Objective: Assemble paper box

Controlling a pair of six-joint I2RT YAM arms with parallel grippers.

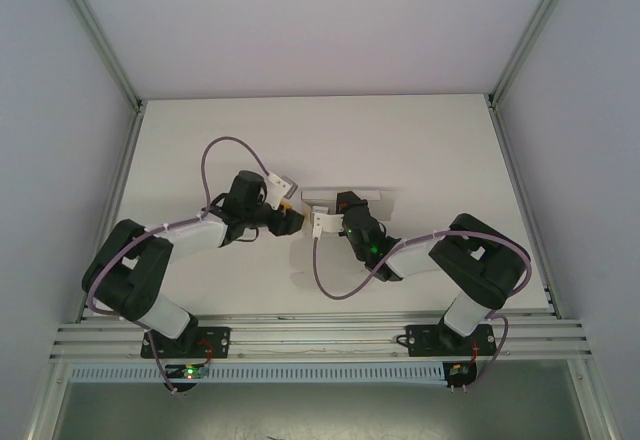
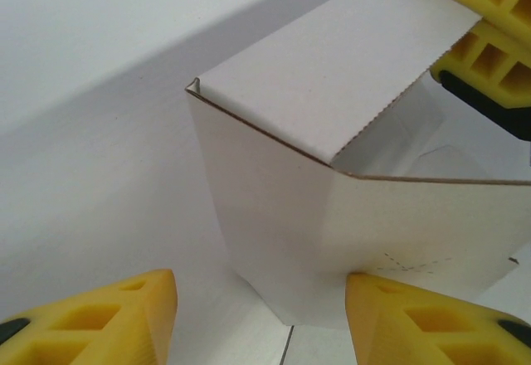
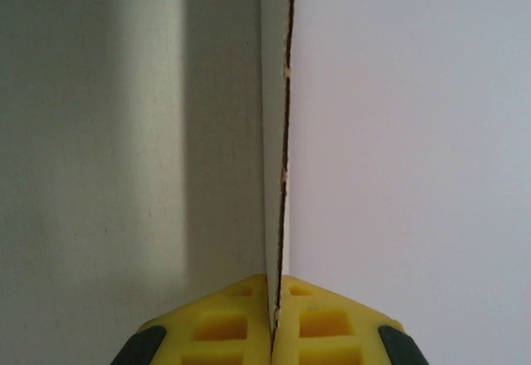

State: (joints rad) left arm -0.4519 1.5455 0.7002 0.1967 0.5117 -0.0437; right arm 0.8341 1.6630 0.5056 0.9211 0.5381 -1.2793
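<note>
"Two arms on one plain white thin-card paper box (image 1: pixel 341 195), mid-frame on the counter (image 1: pixel 200 140). The right end effector (image 3: pixel 272 286) is pinching a card edge."

"The left end effector (image 2: pixel 261 282) stands apart, astride its lower corner. If it closes skewed, I'd guess the wall buckles."

The left arm (image 1: pixel 140 280) and right arm (image 1: pixel 480 260), 2 black-and-white units, carry mauve cables (image 1: pixel 232 140) and yellow pocketed fingers (image 2: pixel 108 315).
</note>
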